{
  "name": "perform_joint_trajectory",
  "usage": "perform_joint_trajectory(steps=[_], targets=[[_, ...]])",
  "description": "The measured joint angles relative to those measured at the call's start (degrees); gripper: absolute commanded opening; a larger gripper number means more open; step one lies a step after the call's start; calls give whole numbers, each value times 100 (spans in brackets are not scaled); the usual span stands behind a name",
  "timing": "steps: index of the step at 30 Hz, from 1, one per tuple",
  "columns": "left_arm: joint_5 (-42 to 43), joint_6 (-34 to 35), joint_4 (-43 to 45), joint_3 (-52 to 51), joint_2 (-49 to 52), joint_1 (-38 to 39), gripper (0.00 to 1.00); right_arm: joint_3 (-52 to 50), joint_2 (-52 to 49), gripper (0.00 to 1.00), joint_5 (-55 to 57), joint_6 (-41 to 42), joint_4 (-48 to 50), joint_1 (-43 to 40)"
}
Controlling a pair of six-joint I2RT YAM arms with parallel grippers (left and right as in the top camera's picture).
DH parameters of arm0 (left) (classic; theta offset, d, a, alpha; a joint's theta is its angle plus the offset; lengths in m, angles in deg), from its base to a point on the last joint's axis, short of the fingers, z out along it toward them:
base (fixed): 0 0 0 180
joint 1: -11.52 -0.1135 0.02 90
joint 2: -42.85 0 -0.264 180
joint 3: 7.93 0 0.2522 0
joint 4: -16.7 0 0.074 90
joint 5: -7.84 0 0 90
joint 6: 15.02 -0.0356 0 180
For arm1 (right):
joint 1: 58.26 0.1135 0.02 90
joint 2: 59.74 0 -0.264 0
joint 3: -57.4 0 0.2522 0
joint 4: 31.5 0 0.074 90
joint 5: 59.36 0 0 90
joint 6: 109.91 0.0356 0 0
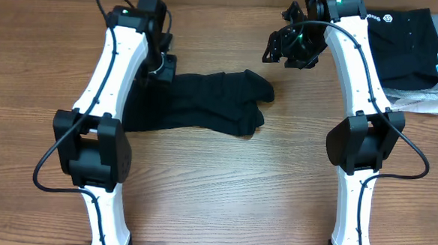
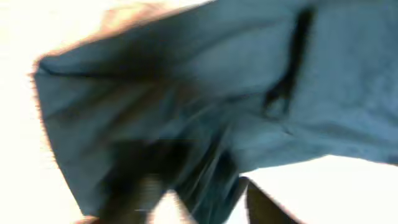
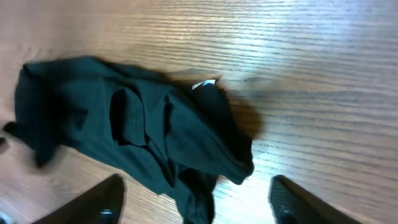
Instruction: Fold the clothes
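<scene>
The black T-shirt [image 1: 205, 103] lies crumpled and stretched sideways on the wooden table. My left gripper [image 1: 162, 68] is at its left end. In the blurred left wrist view the fabric [image 2: 205, 93] fills much of the frame. The left fingers [image 2: 202, 208] stand apart, with a fold of cloth and a pale gap between them. My right gripper [image 1: 287, 47] is open and empty, above the table just right of the shirt. In the right wrist view the shirt [image 3: 137, 130] and its white neck label [image 3: 204, 84] lie ahead of the open fingers [image 3: 196, 208].
A folded black garment with white logo print [image 1: 403, 42] lies on folded grey and white pieces [image 1: 423, 102] at the back right, close behind the right arm. Bare wood [image 1: 222, 198] lies in front of the shirt, between the two arm bases.
</scene>
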Motion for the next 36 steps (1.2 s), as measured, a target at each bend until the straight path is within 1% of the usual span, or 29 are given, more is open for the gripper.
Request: perform_joint_trajectory(steps=[5,9,11,14,18,21,23,24,25,26,27,28,30,31,32,36], targets=[[415,-57,-177,0,0,256,100,0,0,86,35,-31,-74,0],[514,-61,-518,72,4,175,100,-114,0,91,98,-236,-9,0],[553,-131,-807,328,44,66,100,-422,2,92,96,-435,136,0],[592,-236,-1318,1088,63,-339,100,-1029,2,91,96,-649,448,0],[595,-404,-1628,1893,63,-1027,100,-1869,0,88,-15,-782,1034,0],[588,-481,-1709,2046,63,-1491,100,-2391,0,85,-313,-837,1432,0],[588,-507,-1794,2046,63,-1714,100,-2647,0,81,-579,-863,1690,0],[588,-518,-1814,2046,63,-1768,100,-2813,0,78,-769,-868,1838,7],[590,-531,-1827,2046,63,-1788,100,-2892,0,71,-863,-872,1932,11],[590,-553,-1827,2046,63,-1803,100,-3027,0,61,-1005,-857,2041,26],[588,-573,-1825,2046,63,-1812,100,-3150,0,54,-1189,-866,2085,42],[590,-597,-1827,2046,63,-1812,100,-3261,4,40,-1309,-905,2109,76],[588,-614,-1827,2046,63,-1814,100,-3397,4,17,-1484,-885,2133,131],[588,-616,-1825,2046,63,-1814,100,-3445,4,9,-1539,-863,2116,170],[588,-616,-1823,2046,63,-1816,100,-3488,4,4,-1589,-876,2120,208],[516,-619,-1812,2046,63,-1814,100,-3499,4,4,-1770,-859,1947,192]])
